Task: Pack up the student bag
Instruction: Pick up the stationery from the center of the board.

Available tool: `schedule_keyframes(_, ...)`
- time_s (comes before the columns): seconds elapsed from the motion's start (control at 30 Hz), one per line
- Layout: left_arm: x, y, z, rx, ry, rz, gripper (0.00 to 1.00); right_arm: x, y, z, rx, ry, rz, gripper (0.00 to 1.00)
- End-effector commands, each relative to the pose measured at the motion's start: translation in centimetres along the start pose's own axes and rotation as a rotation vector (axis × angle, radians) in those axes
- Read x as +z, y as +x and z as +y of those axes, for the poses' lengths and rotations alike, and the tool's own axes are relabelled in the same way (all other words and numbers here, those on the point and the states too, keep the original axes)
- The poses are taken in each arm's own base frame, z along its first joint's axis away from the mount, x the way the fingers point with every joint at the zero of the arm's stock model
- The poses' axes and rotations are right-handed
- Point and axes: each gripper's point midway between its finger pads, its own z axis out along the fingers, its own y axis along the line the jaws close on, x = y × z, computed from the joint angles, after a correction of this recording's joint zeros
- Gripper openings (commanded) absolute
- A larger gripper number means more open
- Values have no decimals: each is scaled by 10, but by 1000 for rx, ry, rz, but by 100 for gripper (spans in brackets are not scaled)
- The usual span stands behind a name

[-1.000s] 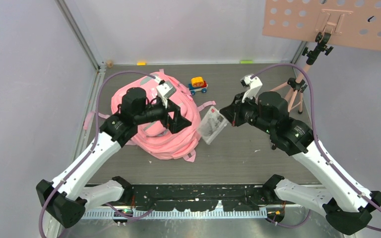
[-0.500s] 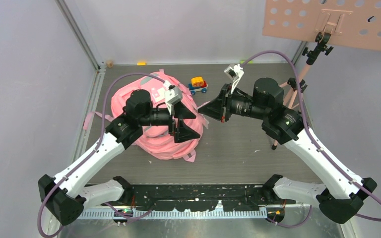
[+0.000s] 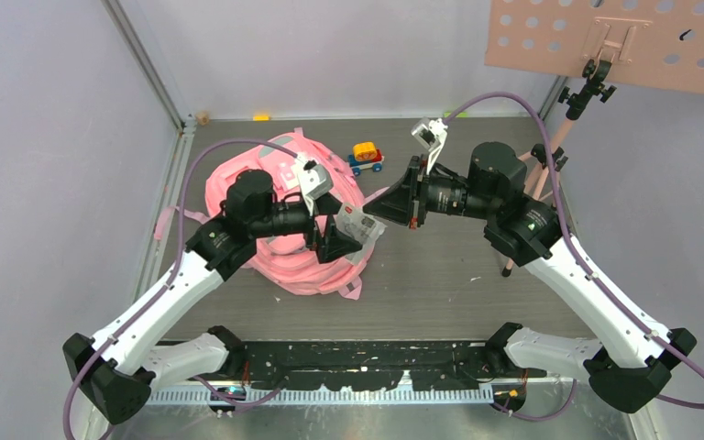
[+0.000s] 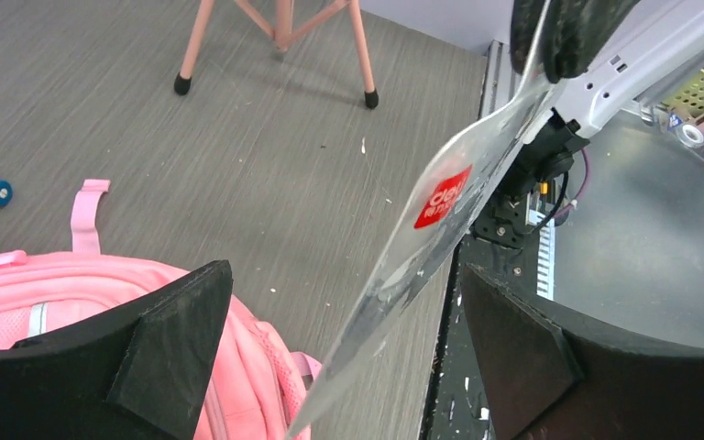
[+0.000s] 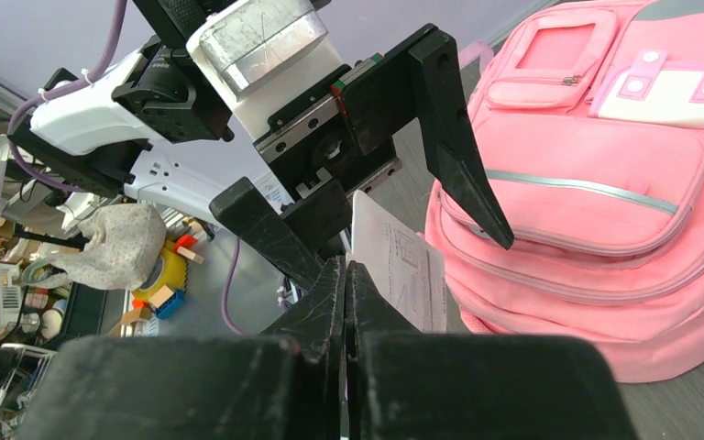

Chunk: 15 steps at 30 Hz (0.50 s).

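Clear plastic, a flat packet with a red label, is pinched at its edge by the right gripper, whose fingers are pressed together on it. The packet is held out on a slant from this gripper towards the left gripper and is seen in the gap between its two fingers. The left gripper is spread wide, and neither of its fingers is seen to touch the packet. The two grippers are pointed at each other, tips close. The bag is lying on the table, under and behind the left gripper, its front pockets turned up. The low end of the packet is held in the air above the bag's edge. A toy car is standing beyond both grippers, and a tripod behind the right one.
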Motion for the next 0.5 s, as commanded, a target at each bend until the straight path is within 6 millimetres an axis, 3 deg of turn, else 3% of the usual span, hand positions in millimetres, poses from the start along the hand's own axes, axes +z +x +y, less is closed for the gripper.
schedule_keyframes(0.0,-7,-25,-17,61,70,-61,98,-5,-22,22,-41,-71,-48,1)
schedule_keyframes(0.1,-6,-29,-30,45,146,-81,97,-4,-21,21,-42,-68,-42,1)
schedule_keyframes(0.23,-4,-29,-35,20,186,-76,56,-2,-21,18,-40,-59,-41,1)
schedule_keyframes(0.27,-3,-28,-35,16,187,-74,50,-2,-21,18,-39,-58,-40,1)
schedule_keyframes(0.33,-2,-27,-32,12,176,-70,48,-1,-20,19,-40,-65,-36,1)
schedule_keyframes(0.47,-3,-25,-20,28,102,-64,59,-3,-19,23,-43,-88,-26,1)
